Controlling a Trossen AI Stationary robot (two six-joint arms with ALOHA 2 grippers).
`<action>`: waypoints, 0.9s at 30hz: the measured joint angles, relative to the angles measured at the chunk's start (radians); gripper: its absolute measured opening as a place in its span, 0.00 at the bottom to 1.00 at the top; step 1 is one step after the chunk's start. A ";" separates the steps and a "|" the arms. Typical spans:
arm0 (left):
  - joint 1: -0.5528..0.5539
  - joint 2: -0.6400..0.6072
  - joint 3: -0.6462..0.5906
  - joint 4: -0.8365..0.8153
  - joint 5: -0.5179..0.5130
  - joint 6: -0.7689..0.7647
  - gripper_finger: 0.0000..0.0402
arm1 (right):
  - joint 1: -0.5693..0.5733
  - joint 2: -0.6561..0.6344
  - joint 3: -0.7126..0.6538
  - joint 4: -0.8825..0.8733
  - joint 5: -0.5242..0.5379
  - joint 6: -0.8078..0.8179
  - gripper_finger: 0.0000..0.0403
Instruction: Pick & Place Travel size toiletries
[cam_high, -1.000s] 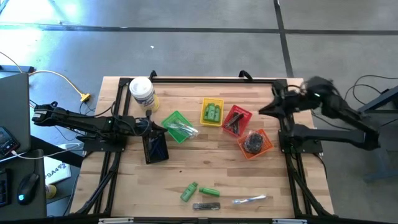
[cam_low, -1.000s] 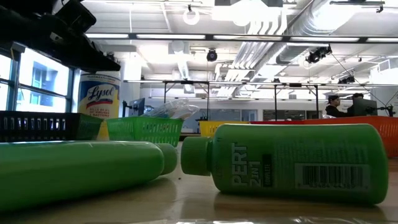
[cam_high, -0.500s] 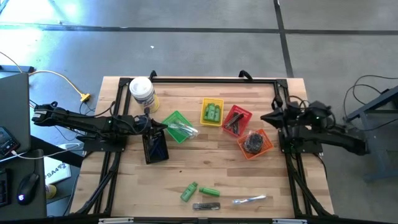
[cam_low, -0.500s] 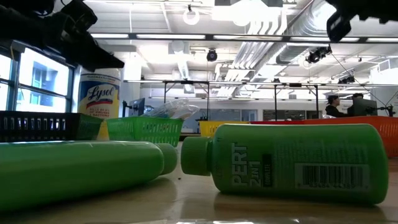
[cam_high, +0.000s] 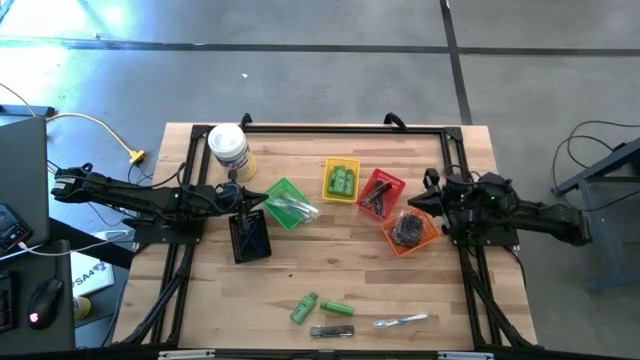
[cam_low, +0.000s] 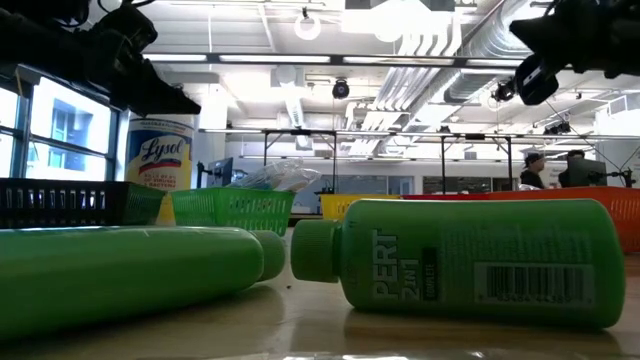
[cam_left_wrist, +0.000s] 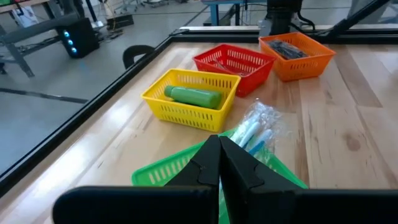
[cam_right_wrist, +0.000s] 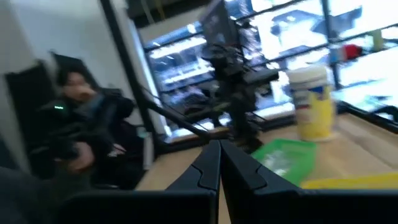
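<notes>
No toiletry is held: the left gripper (cam_high: 262, 203) and right gripper (cam_high: 415, 202) are both clenched empty. Two bright green plastic bottles (cam_high: 320, 308), a dark slim stick (cam_high: 331, 331) and a clear-wrapped silvery piece (cam_high: 401, 321) lie well apart from the orange mesh basket (cam_high: 432, 232), toward the front edge. A reach and opened fingers are judged necessary next.

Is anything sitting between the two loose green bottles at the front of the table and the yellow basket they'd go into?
Nothing visible does. The green bottles lie near the front edge, the yellow basket sits farther back, and only bare wood lies between them. Both grippers, left and right, are shut and off that path.
</notes>
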 joint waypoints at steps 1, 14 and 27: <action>0.000 0.000 0.000 0.000 0.000 0.000 0.00 | 0.020 0.000 -0.015 0.034 0.001 0.007 0.01; 0.000 0.000 0.000 -0.001 0.062 -0.004 0.00 | 0.247 0.000 -0.133 0.150 0.227 -0.127 0.01; 0.000 0.000 0.000 -0.007 0.070 -0.024 0.00 | 0.332 0.000 -0.134 0.138 0.238 -0.146 0.01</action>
